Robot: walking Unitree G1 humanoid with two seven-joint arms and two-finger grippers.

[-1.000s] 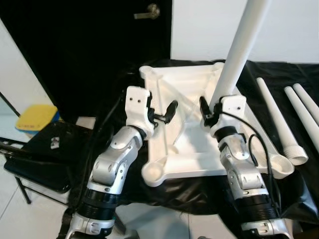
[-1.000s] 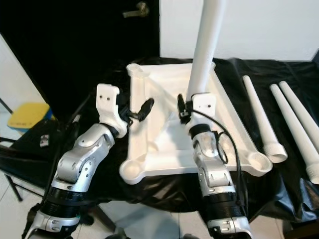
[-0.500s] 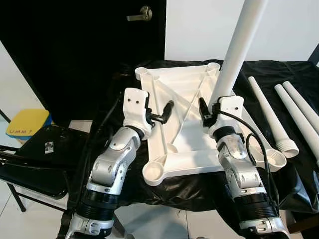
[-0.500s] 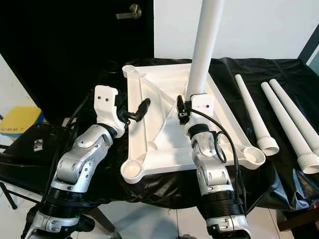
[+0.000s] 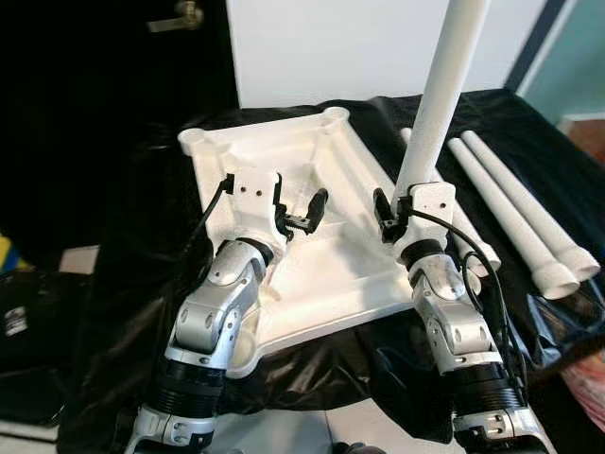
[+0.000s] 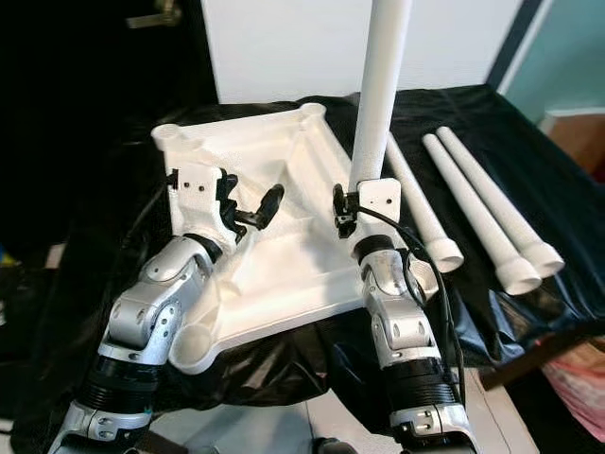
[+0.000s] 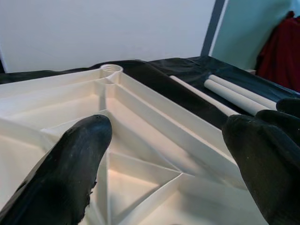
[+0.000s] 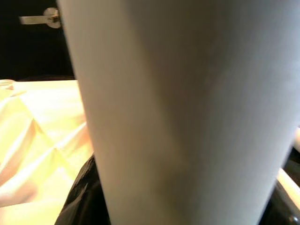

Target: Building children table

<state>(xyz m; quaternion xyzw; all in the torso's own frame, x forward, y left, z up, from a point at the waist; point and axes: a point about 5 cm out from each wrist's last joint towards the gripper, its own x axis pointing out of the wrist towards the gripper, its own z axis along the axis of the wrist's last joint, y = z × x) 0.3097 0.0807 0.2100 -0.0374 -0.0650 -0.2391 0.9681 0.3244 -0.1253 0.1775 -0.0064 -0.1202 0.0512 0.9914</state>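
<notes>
The white tabletop (image 5: 284,170) lies upside down on a black cloth, its ribs and corner sockets (image 7: 111,69) facing up. My right gripper (image 5: 401,204) is shut on a white table leg (image 5: 440,95), holding it upright over the tabletop's right side. This leg (image 8: 178,108) is very close in the right wrist view. My left gripper (image 5: 307,210) hovers open just above the tabletop's middle, its black fingers (image 7: 75,164) spread wide with nothing between them. Three loose legs (image 6: 473,208) lie side by side on the cloth to the right.
The black cloth (image 5: 132,284) drapes over the work surface's front edge. Behind are a dark door with a lever handle (image 5: 181,16) and a white wall (image 6: 284,47). A red-pink object (image 6: 577,374) sits low at the right.
The camera has swung to the right, so the whole scene has shifted left and looks turned. Both arms keep their pose; the right gripper still holds the leg upright.
</notes>
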